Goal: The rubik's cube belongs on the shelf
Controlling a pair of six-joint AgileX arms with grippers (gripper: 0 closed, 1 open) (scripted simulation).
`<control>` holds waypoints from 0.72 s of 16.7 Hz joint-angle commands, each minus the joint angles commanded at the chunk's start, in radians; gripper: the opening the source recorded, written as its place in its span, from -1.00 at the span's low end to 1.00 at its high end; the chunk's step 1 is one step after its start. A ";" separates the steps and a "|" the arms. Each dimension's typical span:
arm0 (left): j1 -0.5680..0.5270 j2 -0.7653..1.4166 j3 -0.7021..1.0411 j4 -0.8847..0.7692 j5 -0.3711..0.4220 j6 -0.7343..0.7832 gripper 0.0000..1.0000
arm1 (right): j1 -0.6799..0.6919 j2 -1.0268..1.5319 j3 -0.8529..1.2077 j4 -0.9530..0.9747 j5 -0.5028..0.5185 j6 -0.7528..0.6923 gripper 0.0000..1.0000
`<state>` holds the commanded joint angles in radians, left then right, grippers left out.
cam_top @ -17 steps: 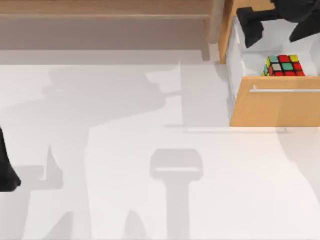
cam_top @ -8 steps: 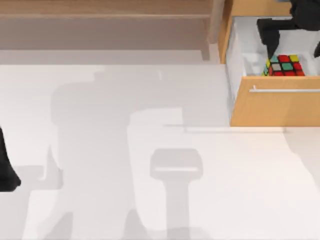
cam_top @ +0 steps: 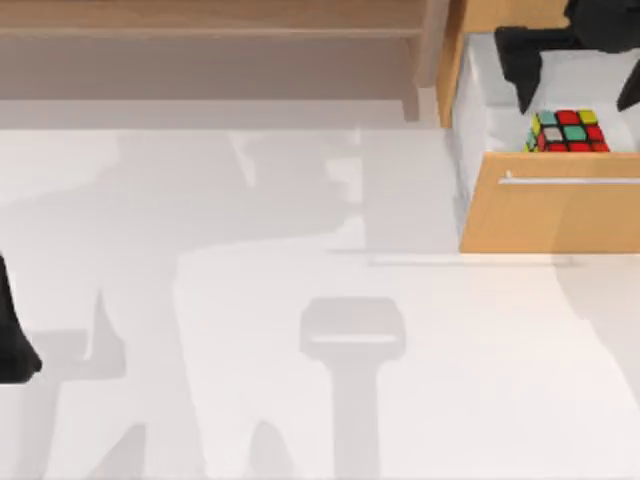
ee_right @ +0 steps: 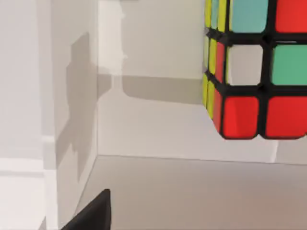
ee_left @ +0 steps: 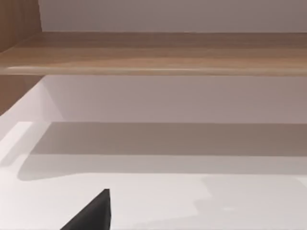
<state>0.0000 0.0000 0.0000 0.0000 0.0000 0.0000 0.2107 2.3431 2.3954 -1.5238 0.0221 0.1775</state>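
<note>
The rubik's cube (cam_top: 568, 131) sits inside the open drawer (cam_top: 548, 215) of the orange-wood cabinet at the table's right rear. It fills one side of the right wrist view as the cube (ee_right: 254, 72), red, green and white stickers facing the camera. My right gripper (cam_top: 577, 78) hangs open over the drawer just behind the cube, one finger on each side and neither touching it. The light-brown shelf (cam_top: 210, 18) runs along the back left, its post (cam_top: 430, 50) beside the cabinet. My left gripper (cam_top: 14, 345) is parked open at the left edge, facing the shelf board (ee_left: 158, 52).
The drawer's white walls (ee_right: 72, 96) close in around the cube, and its wooden front carries a silver handle (cam_top: 570, 180). The shelf post stands close to the cabinet's left side. White tabletop (cam_top: 300, 330) spreads in front.
My right gripper has shifted right from the drawer's back left corner to behind the cube, then eased slightly back. Cube and left arm have stayed still.
</note>
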 joint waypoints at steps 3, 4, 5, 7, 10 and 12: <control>0.000 0.000 0.000 0.000 0.000 0.000 1.00 | 0.030 -0.062 -0.046 -0.017 0.002 0.028 1.00; 0.000 0.000 0.000 0.000 0.000 0.000 1.00 | 0.027 -0.072 -0.064 -0.009 0.001 0.024 1.00; 0.000 0.000 0.000 0.000 0.000 0.000 1.00 | 0.017 -0.074 -0.082 0.006 0.000 0.015 1.00; 0.000 0.000 0.000 0.000 0.000 0.000 1.00 | -0.019 -0.052 -0.114 0.065 -0.001 -0.016 1.00; 0.000 0.000 0.000 0.000 0.000 0.000 1.00 | -0.068 0.039 -0.153 0.187 -0.003 -0.061 1.00; 0.000 0.000 0.000 0.000 0.000 0.000 1.00 | -0.078 0.098 -0.160 0.250 -0.005 -0.076 1.00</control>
<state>0.0000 0.0000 0.0000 0.0000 0.0000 0.0000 0.1328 2.4411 2.2356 -1.2738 0.0168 0.1018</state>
